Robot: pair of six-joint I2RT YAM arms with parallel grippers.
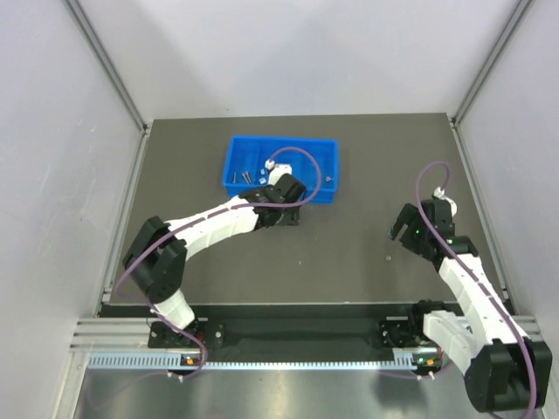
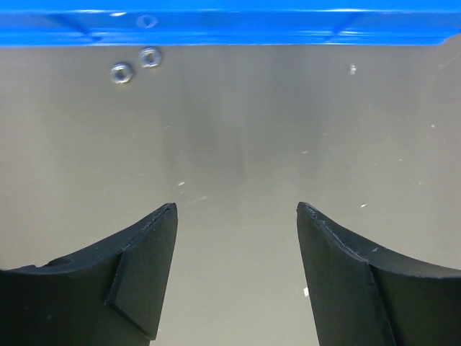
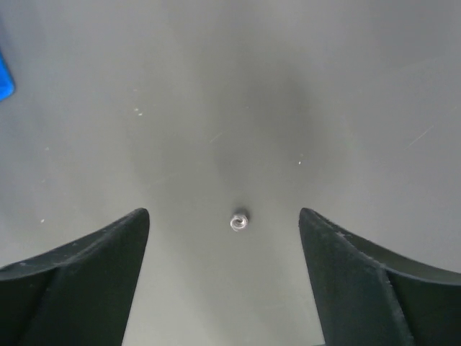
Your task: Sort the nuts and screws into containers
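The blue tray [image 1: 236, 148] stands at the table's back middle, with a few screws [image 1: 247, 175] and nuts [image 1: 266, 164] inside. My left gripper [image 1: 278, 209] hangs open and empty just in front of the tray's near wall [image 2: 230, 32]. In the left wrist view [image 2: 236, 209] two nuts [image 2: 121, 73] lie on the table against that wall, ahead and to the left. My right gripper [image 1: 403, 229] is open at the right. One nut [image 3: 239, 221] lies on the table between its fingertips [image 3: 140, 216], untouched, and shows as a speck [image 1: 387, 257] in the top view.
Another small speck [image 1: 301, 259] lies on the dark table in front of the left arm. A corner of the tray [image 3: 3, 76] shows at the left edge of the right wrist view. Grey walls enclose the table on three sides.
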